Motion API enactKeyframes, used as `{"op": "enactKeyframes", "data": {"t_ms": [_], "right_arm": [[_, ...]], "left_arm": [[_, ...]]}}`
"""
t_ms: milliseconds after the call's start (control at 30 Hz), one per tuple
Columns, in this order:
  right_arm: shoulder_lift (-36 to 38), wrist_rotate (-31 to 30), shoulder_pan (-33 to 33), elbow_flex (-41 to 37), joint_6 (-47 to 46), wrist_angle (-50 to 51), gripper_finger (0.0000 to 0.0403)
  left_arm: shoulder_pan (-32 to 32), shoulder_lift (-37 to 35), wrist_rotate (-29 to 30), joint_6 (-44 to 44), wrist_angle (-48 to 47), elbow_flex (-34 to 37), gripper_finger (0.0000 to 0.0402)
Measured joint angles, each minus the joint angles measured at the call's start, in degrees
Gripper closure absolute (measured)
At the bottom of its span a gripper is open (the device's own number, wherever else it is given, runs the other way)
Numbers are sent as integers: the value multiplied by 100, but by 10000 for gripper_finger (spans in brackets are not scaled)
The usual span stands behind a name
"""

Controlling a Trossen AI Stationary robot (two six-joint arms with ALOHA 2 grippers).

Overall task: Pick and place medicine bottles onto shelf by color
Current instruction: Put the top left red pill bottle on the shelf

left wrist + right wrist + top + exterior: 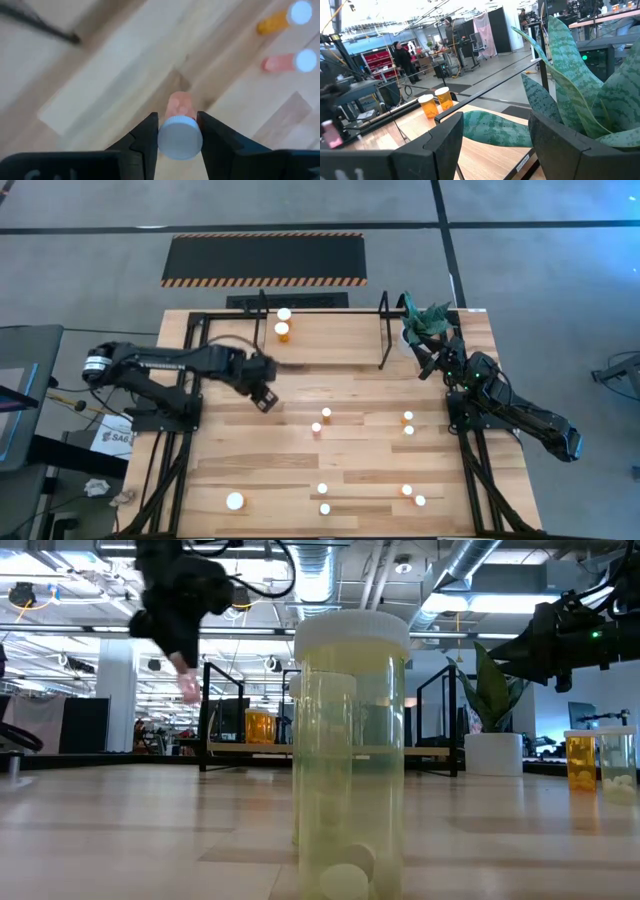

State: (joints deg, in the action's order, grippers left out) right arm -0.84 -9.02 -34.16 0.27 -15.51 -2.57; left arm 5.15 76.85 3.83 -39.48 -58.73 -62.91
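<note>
Bottles nearest the low camera come first: a large pale bottle (350, 755) with a white cap stands close to the lens, with a couple of white tablets lying at its bottom, and a narrower clear one shows through it from behind. The shelf (300, 335) stands across the bench (330, 470) from that pair, at the far edge.

Farther in from the near edge of the bench, small white-capped bottles stand scattered and well apart from one another: a larger cap (235, 501), a pair (323, 498) and another pair (413, 495). Nearer the shelf stand an orange and a reddish bottle (321, 422) together, with two more (408, 423) toward the right arm's side.

Between these and the shelf, the left tool (265, 398) hangs above the bench, its fingers pressed against the white cap of a pinkish bottle (179, 131), which is lifted clear of the wood.

On the shelf floor stand two orange bottles (283, 325) side by side, near its left hoop end.

Beside the shelf's right end, the right tool (495, 135) is spread wide and grips nothing, hovering among the leaves of the green plant (428, 322) in its white pot.
</note>
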Motion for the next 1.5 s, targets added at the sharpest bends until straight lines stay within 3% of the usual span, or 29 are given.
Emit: {"op": "enactKeyframes", "data": {"t_ms": [433, 933, 1200, 1500], "right_arm": [[1, -1, 0, -1, 0, -1, 154], [0, 1, -1, -1, 0, 0, 154], [2, 0, 0, 1, 0, 0, 154], [0, -1, 1, -1, 0, 0, 154]], "left_arm": [[1350, 2094, -28, 2904, -847, -2673, 297], [2192, 4119, 253, 4407, -1170, -5065, 297], [2457, 4778, 287, 4711, -1251, -5712, 297], [2711, 4997, 450, 5118, -1088, -5770, 297]]}}
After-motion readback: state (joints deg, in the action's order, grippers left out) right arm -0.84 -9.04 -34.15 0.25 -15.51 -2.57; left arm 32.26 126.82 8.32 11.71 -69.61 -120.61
